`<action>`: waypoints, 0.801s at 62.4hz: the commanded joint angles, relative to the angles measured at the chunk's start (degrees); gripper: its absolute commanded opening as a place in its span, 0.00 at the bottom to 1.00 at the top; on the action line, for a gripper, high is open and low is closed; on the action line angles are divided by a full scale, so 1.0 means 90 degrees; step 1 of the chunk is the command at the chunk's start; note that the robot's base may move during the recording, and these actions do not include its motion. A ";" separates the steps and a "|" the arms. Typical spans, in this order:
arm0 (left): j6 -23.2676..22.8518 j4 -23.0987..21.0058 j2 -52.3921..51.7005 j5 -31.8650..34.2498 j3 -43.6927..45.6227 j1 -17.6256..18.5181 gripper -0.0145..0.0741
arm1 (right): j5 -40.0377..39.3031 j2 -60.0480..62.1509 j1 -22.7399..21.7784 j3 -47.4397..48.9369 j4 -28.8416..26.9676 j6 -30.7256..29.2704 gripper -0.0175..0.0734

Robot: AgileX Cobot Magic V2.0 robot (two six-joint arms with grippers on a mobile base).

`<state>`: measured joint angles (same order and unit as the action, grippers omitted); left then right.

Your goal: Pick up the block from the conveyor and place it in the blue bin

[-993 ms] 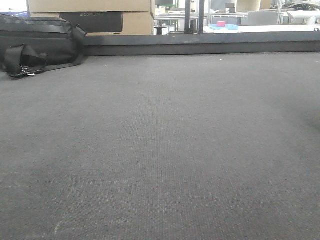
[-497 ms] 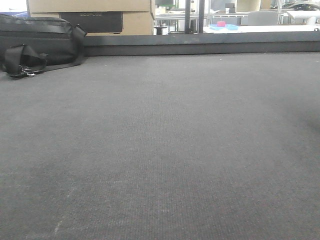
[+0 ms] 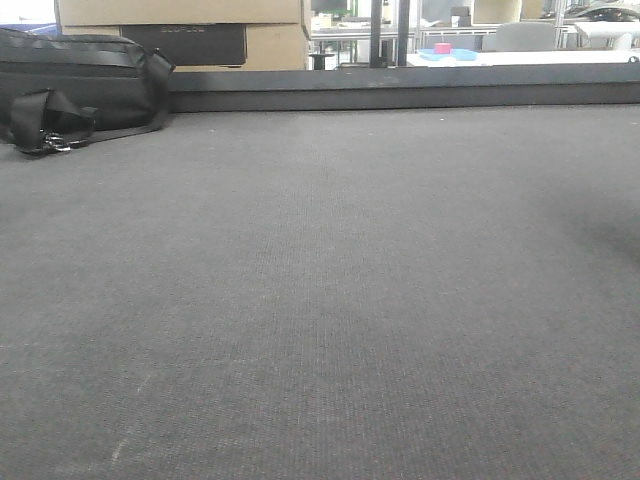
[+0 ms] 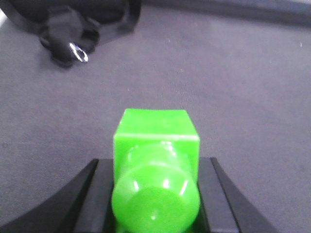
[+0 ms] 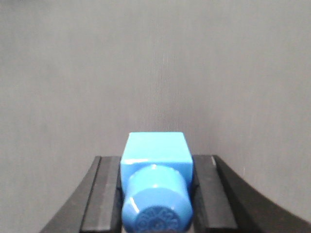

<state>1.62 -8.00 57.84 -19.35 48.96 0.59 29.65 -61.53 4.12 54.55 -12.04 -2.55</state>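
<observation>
**Exterior front-facing view.** One wide dark grey woven conveyor belt (image 3: 330, 300) fills the frame, with a low dark rim (image 3: 400, 88) along its far edge. No block lies loose on it, and neither arm is in view. One black fabric bag with straps (image 3: 70, 85) sits at the far left corner. Tan cardboard boxes (image 3: 180, 12) stand beyond the rim. Far behind is one pale blue shallow tray (image 3: 452, 55) carrying a small pink object (image 3: 442, 47). Whether this tray is the bin cannot be told.

**Left wrist view.** The left hand (image 4: 154, 164) pinches one glossy green plastic block (image 4: 155, 138), a cube with a round stud. Its black fingers (image 4: 95, 174) lie flush against both sides. The block hangs over the conveyor toward the far left corner, with the bag and its metal ring (image 4: 78, 52) ahead.

**Right wrist view.** The right hand (image 5: 156, 160) pinches one blue plastic block (image 5: 155, 148) of the same shape, over bare belt.

**Assessment.** The grab appears complete on both sides, so the transfer step is in hand. No bin shows near either hand. The next move calls for finding the bin, carrying each block over its opening and only then spreading the fingers.

**Count.** Two blocks, two hands, one bag, one tray, no bin confirmed.
</observation>
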 commanded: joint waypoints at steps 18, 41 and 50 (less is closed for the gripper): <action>0.0006 -0.0026 -0.1705 0.0868 -0.1370 0.0016 0.04 | -0.1509 0.1763 -0.0043 -0.1712 0.0123 -0.0061 0.01; 0.0006 0.0657 -0.2488 0.1314 -0.1610 -0.0112 0.04 | -0.2073 0.2019 -0.0043 -0.1889 0.0123 -0.0061 0.01; 0.0006 0.0645 -0.2539 0.1685 -0.1610 -0.0112 0.04 | -0.3171 0.2194 -0.0043 -0.1889 0.0225 -0.0061 0.01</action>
<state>1.62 -2.49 35.80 -7.25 34.47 -0.34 9.35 -43.15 4.12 37.53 -11.23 -2.76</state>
